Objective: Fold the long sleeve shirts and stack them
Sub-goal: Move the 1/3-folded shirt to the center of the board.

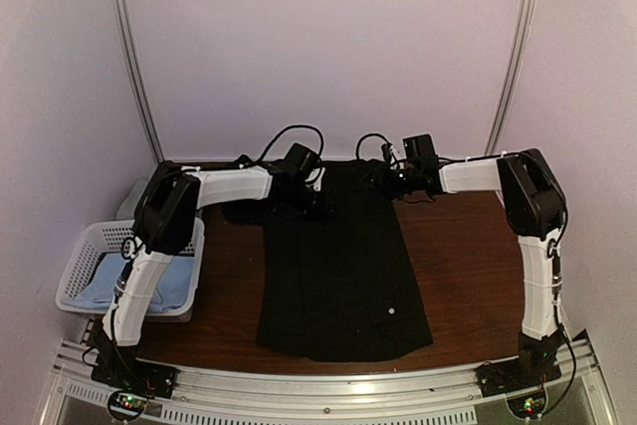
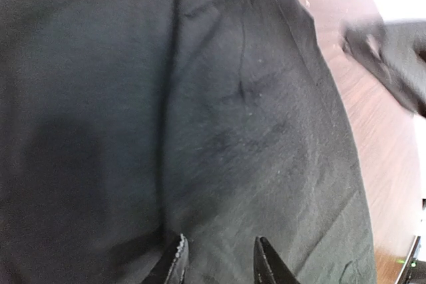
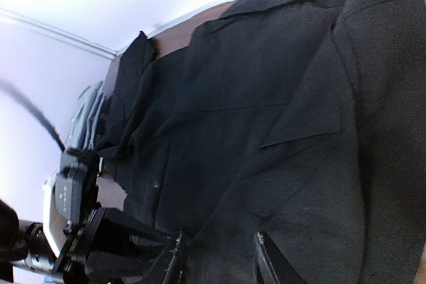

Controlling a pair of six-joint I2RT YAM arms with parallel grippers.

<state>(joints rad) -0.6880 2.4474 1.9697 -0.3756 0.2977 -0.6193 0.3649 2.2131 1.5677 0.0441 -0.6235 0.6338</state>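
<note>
A large black long sleeve shirt lies lengthwise down the middle of the wooden table, a sleeve sticking out at the far left, with a tiny white mark near its front. My left gripper is over the middle of the shirt's far part. In the left wrist view it is open, jaws apart just over the black cloth. My right gripper is at the far right corner. In the right wrist view it is open over the black cloth. A light blue shirt lies in the basket.
A white lattice basket stands at the table's left edge. A greyish cloth lies behind it and also shows in the right wrist view. The back wall is close behind both grippers.
</note>
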